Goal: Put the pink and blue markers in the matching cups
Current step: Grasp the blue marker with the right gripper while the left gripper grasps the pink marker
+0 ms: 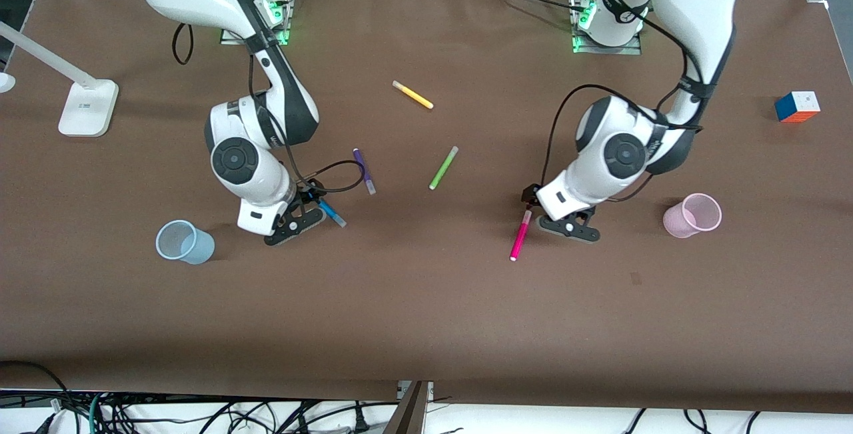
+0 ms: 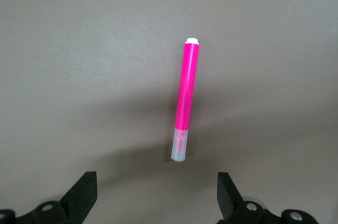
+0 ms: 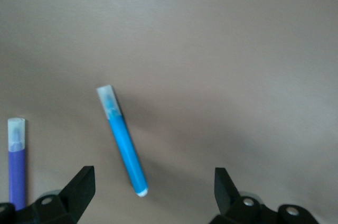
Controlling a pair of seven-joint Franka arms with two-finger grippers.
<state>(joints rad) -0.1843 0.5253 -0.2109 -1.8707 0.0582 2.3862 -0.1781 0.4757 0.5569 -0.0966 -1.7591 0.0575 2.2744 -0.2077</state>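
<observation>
- Brown cloth (image 1: pixel 426 301) covers the whole table, and lots of bare room is seen around each pen.
- The slim pink marker with a pale cap (image 1: pixel 520 236) lies flat, and the left gripper (image 1: pixel 568 226) hangs just beside its cap end with its fingers held apart and nothing between them.
- The slim blue marker with a pale cap (image 1: pixel 331 213) lies flat by the right gripper (image 1: pixel 295 222), whose fingers are also apart and empty.
- Each pen should be caught at its middle, across its thin side, so it is not tipped.
- The dark purple pen (image 1: pixel 364 171) lies near the blue marker and should not be bumped.
- The see-through light blue cup (image 1: pixel 184 242) stands toward the right arm's end, and the see-through pale pink cup (image 1: pixel 693 215) toward the left arm's end.
- Both cups are well away from the table edges.
</observation>
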